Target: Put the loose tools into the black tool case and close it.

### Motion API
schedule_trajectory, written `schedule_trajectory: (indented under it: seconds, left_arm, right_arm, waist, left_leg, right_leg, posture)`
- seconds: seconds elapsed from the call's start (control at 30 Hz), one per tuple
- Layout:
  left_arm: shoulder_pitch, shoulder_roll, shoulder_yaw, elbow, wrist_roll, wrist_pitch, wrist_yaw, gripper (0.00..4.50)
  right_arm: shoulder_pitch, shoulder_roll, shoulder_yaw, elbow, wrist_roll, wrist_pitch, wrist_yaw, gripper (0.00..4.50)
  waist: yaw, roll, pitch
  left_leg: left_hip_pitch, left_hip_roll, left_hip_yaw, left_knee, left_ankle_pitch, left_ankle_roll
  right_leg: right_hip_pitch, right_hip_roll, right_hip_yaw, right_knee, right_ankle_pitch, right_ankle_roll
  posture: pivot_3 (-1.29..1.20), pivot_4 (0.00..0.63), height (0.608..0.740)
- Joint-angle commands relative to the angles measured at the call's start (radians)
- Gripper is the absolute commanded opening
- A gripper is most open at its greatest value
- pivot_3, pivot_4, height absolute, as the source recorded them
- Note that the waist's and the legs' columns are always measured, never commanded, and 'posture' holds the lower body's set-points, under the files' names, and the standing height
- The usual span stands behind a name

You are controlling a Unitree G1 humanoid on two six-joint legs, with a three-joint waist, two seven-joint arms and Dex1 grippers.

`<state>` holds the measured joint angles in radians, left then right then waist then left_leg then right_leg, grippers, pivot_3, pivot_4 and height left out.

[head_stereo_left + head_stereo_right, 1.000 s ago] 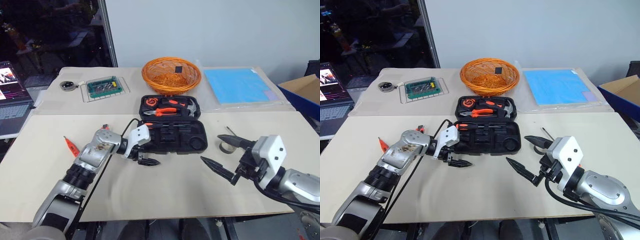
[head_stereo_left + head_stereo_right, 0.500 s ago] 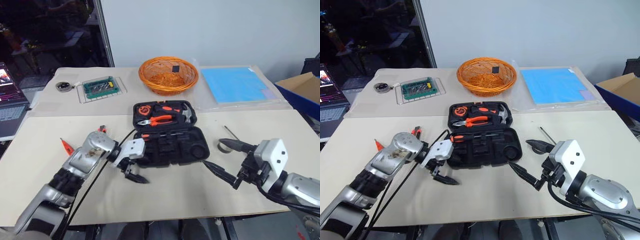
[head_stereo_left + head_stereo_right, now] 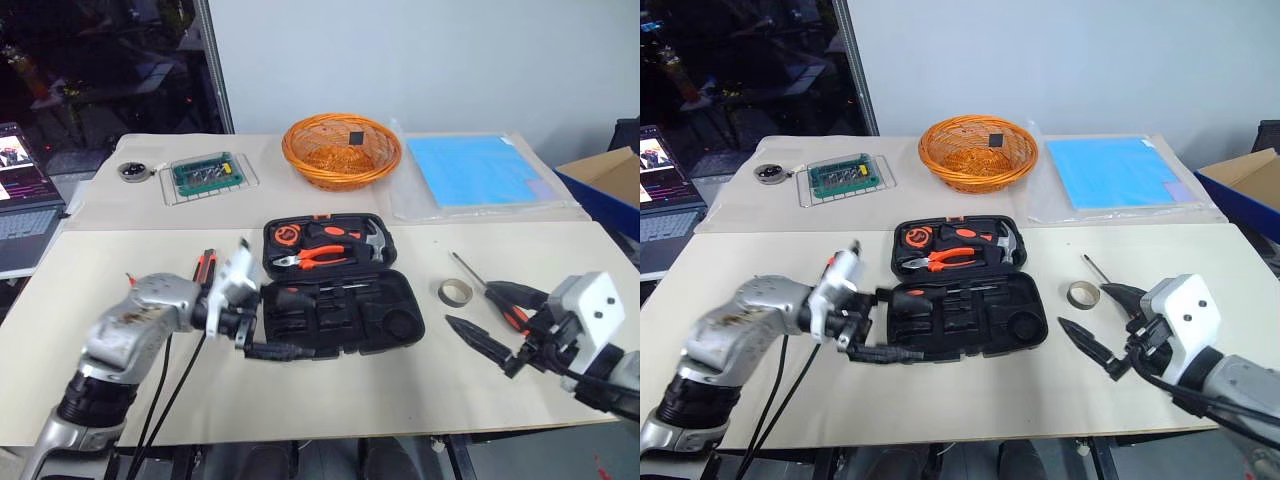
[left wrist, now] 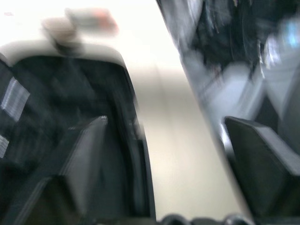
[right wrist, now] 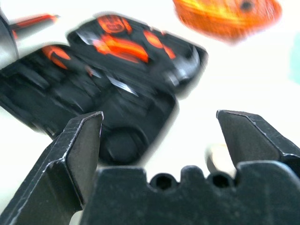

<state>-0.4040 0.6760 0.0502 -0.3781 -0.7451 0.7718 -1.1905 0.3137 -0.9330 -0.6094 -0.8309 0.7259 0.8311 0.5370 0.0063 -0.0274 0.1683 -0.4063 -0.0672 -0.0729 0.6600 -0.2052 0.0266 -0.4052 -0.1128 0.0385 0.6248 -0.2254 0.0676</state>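
Observation:
The black tool case (image 3: 392, 318) lies open at the table's middle. Its rear half holds orange pliers (image 3: 318, 256), a hammer and a tape measure. My left gripper (image 3: 275, 330) hangs open and empty at the case's front left corner, pointing right along its front edge. My right gripper (image 3: 468, 305) is open and empty, right of the case. A long steel-shaft screwdriver (image 3: 468, 272) lies on the table there, its handle under the upper finger. A red and black utility knife lies left of the case, behind my left wrist.
A tape roll (image 3: 455, 291) sits beside the long screwdriver. At the back stand an orange wicker basket (image 3: 342, 150), a clear tray with a green board (image 3: 208, 172) and a blue sheet (image 3: 475, 170). A laptop (image 3: 22, 195) is far left, a box (image 3: 610, 178) far right.
My left gripper rose and drew back toward the case's left front corner. My right gripper swung to the right, away from the case, uncovering the long screwdriver's shaft and the tape roll.

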Motion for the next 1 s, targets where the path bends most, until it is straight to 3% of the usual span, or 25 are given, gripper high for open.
schedule_trajectory:
  seconds: [0.03,0.13,0.27,0.53,0.63,0.8,0.9,1.0]
  left_arm:
    - [-0.008,0.012,0.072,-0.119,-0.112,0.102,0.135,4.5]
    - [0.004,0.029,0.069,-0.2,-0.119,0.121,0.205,4.5]
    - [0.003,0.03,0.027,-0.261,-0.111,0.125,0.273,4.5]
    - [-0.009,0.048,-0.035,-0.226,-0.071,0.065,0.254,4.5]
    - [-0.013,0.044,-0.05,-0.221,-0.061,0.047,0.253,4.5]
    - [0.005,0.039,-0.053,-0.214,-0.046,0.016,0.256,4.5]
    - [0.045,0.016,-0.019,-0.23,-0.056,-0.002,0.296,4.5]
    - [0.13,-0.018,0.037,-0.227,-0.022,-0.066,0.343,4.5]
  right_arm:
    - [-0.019,-0.072,-0.034,0.104,0.032,0.083,0.077,4.5]
    - [0.001,-0.141,0.046,0.237,-0.127,0.048,0.076,4.5]
    - [-0.066,-0.171,0.167,0.401,-0.227,0.016,0.069,4.5]
    - [-0.468,-0.089,0.431,0.717,-0.302,0.113,0.035,4.5]
    - [-0.54,-0.084,0.479,0.79,-0.312,0.117,0.077,3.86]
    - [-0.56,-0.091,0.519,0.823,-0.344,0.075,0.132,2.15]
    - [-0.509,-0.133,0.453,0.779,-0.358,0.011,0.164,1.1]
    - [-0.482,-0.171,0.389,0.639,-0.332,-0.019,0.214,0.99]
  waist:
    - [0.0,-0.001,0.0]
    - [0.002,-0.001,0.0]
    - [0.003,-0.001,0.001]
    - [-0.012,-0.002,0.003]
    - [-0.012,-0.001,0.004]
    - [-0.007,-0.001,0.004]
    - [-0.007,0.0,0.004]
    - [-0.006,0.002,0.005]
  left_leg:
    - [0.001,0.0,0.0,0.0,0.0,0.0]
    - [0.0,-0.001,0.001,0.0,0.0,0.0]
    - [0.001,-0.001,0.003,0.0,0.0,0.0]
    - [0.002,0.001,0.008,0.0,0.0,0.0]
    - [0.0,0.002,0.009,0.0,0.0,0.0]
    - [0.0,0.0,0.008,0.0,-0.001,0.001]
    - [0.0,0.0,0.009,0.0,-0.001,0.001]
    - [0.0,0.0,0.009,0.0,-0.001,0.001]
  right_leg:
    - [0.001,0.0,0.0,0.0,0.0,0.0]
    - [0.001,0.001,0.0,0.0,0.0,0.0]
    - [0.002,0.0,0.001,0.0,0.0,0.0]
    - [0.001,0.001,0.002,0.0,0.002,-0.002]
    - [-0.001,0.002,0.002,-0.001,0.003,-0.004]
    - [-0.001,0.002,0.002,-0.001,0.005,-0.008]
    - [-0.001,0.001,0.003,-0.001,0.005,-0.008]
    - [-0.001,0.001,0.003,-0.001,0.003,-0.004]
  posture:
    - [0.0,0.15,0.74]
    - [0.0,0.15,0.74]
    - [0.0,0.15,0.74]
    - [0.0,0.15,0.74]
    - [0.0,0.15,0.74]
    - [0.0,0.15,0.74]
    - [0.0,0.15,0.74]
    - [0.0,0.15,0.74]
